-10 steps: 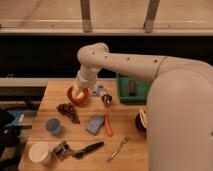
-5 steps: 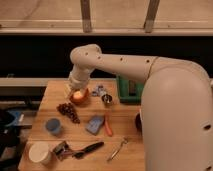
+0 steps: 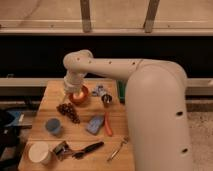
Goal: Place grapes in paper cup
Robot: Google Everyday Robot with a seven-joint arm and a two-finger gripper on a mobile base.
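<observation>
The grapes, a dark bunch, lie on the wooden table just in front of the orange bowl. The paper cup, wide and cream-white, stands at the table's front left corner. My gripper hangs from the white arm over the left edge of the orange bowl, just behind and above the grapes and not touching them. The paper cup is far in front of the gripper.
A small blue cup stands between the grapes and the paper cup. A blue sponge, an orange stick, a black-handled tool, a metal utensil and a small metal cup lie to the right. A green tray is behind.
The arm has swung left. My gripper has moved a little to the left over the orange bowl, closer to the grapes.
</observation>
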